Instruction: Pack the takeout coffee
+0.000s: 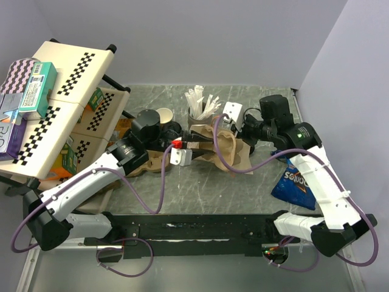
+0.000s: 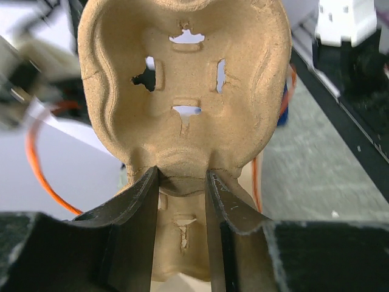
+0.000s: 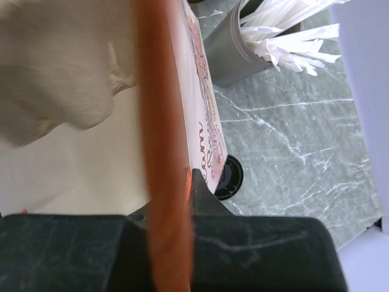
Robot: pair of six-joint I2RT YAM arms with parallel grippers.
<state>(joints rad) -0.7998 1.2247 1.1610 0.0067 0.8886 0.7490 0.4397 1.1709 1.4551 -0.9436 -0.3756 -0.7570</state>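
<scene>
Left gripper [image 2: 182, 182]: fingers pinch the lower rim of the carrier [image 2: 182, 91].
Right gripper [image 1: 242, 132]: an orange blur against the wrist lens; the jaws are closed.
Cup [image 1: 165, 114]: 1 in view, open and white inside, near the shelf [image 1: 67, 91].
Lid [image 1: 148, 119]: black, just left of the cup; what it sits on is unclear.
Sticks cup [image 3: 234, 52]: its top is cut off.

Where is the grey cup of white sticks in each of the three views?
Top external: the grey cup of white sticks at the back, near the middle.
Left wrist: not in it.
Right wrist: at the top, right of centre.
Shared landmark: the marbled table top, in all three.
</scene>
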